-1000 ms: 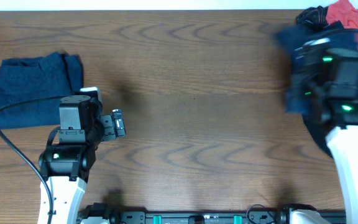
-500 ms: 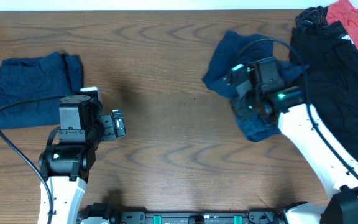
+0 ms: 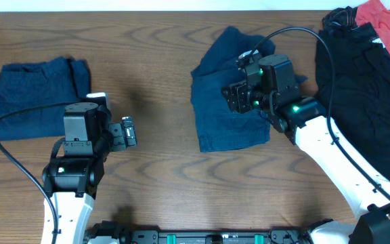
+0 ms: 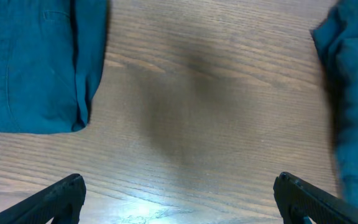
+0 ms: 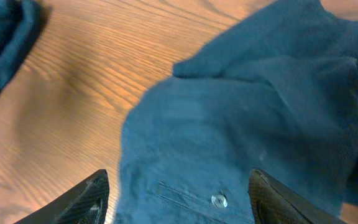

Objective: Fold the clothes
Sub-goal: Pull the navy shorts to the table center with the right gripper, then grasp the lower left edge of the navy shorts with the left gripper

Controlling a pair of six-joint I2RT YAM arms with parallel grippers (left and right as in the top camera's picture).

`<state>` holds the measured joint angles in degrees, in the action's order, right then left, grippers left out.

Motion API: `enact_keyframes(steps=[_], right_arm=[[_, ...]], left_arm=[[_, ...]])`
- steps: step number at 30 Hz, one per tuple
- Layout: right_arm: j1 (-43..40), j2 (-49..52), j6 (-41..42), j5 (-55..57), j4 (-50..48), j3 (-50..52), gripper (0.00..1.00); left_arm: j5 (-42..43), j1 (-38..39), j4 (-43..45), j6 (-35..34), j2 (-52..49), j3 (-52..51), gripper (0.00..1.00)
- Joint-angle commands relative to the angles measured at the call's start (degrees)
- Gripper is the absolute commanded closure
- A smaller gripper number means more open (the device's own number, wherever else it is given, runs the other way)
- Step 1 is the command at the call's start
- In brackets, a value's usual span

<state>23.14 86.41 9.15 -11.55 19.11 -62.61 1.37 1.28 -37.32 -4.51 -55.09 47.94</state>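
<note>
Right claw [image 5: 178, 202] wide, well above navy shorts [image 5: 260, 124], button [image 5: 217, 200] visible; left claw [image 4: 179, 200] wide.

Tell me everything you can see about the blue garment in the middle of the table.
The garment is dark blue, denim-like cloth, lying crumpled and unfolded on the wooden table, its top edge bunched, lower part flatter. A small metal button and a stitched seam show near one edge. The right gripper hangs open over it.

Wooden table [image 3: 161, 47]: folded garment [image 3: 32, 98], navy shorts [image 3: 222, 125], black cloth [image 3: 364, 88]
</note>
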Motion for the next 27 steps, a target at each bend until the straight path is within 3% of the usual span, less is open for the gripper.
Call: enact_keyframes(steps=[1,5,9,16,27], right_arm=[[-1.42,-0.61,2.43,9.57,2.58,-0.17,0.29],[-5.64,-1.38,4.26,23.52,8.44,-0.17,0.26],[-11.04,-1.66,4.39,28.09,14.51,-0.17,0.21],[-21.81,-1.66,6.75,28.02,24.09,-0.17,0.15],[-29.53,-1.66,6.64,27.63,30.16,-0.17,0.11]], left_arm=[[3.93,-0.24,0.17,-0.55,0.0,1.16,0.02],[14.91,-0.22,2.49,-2.32,-1.11,1.11,0.02],[21.24,0.63,4.94,-8.98,-4.96,1.05,0.02],[22.71,9.81,9.66,-12.09,-16.94,1.05,0.02],[22.62,25.55,31.32,-19.47,-39.23,1.05,0.02]])
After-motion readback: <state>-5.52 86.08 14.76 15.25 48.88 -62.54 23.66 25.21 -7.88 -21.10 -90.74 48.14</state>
